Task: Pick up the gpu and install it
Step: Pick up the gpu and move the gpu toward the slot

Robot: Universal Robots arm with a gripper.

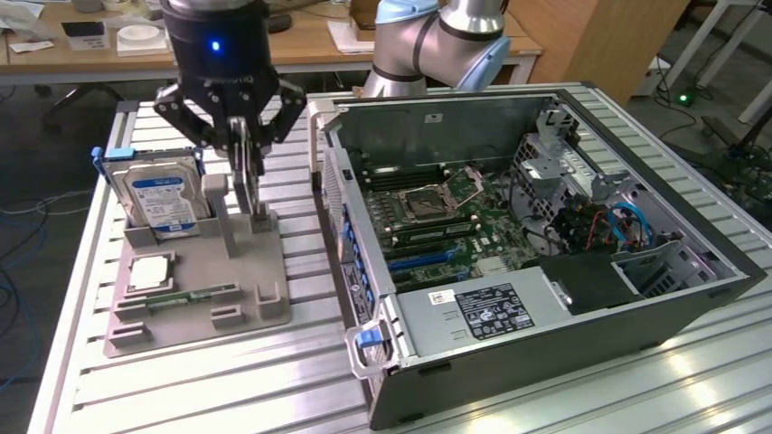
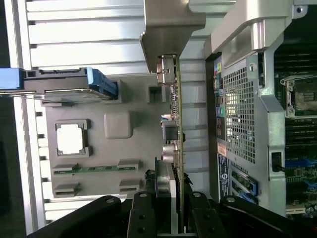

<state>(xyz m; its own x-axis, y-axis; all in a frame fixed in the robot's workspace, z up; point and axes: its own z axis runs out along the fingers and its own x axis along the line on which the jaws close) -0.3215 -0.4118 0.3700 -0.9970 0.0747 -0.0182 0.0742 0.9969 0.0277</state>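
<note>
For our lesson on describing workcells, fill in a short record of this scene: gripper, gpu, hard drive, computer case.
gripper: closed on the gpu's upper edge
gpu: hanging in the gripper above the grey holder, not yet in the case
hard drive: upright in the same holder, beside the gpu
computer case: open, motherboard exposed, on the exterior view's right

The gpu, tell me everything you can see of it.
The gpu is a thin flat circuit card seen edge-on, with a bent silver metal end bracket and silver connectors on one face. It is held upright in the air above the grey parts holder, the gripper clamped on both faces of it.
</note>
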